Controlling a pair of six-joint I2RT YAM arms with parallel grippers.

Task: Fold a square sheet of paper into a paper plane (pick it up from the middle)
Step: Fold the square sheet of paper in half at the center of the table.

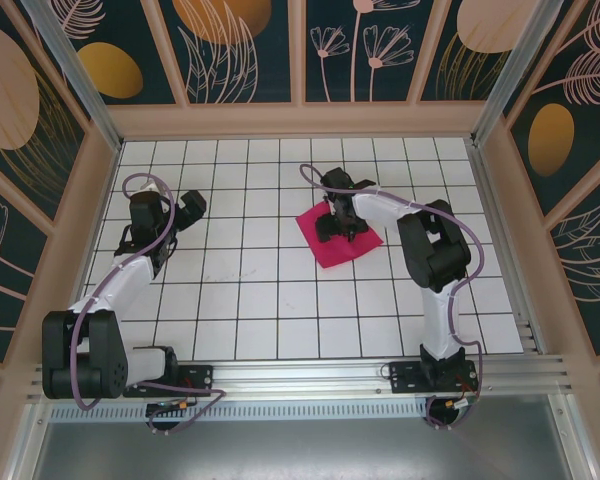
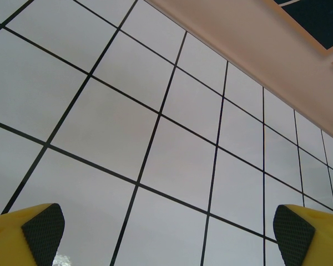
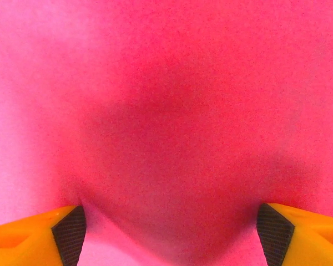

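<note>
Our right hand [image 3: 166,230] rests, spread open, on the middle of the square sheet of paper [image 1: 342,250] lying flat on the surface [image 1: 250,290]; our left hand [image 2: 166,233] hovers open, well apart.

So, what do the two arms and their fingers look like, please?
The left arm and the right arm have white links, black joints and black bases. A purple cable loops along each. The fingers are yellow to orange, with black textured pads.
</note>
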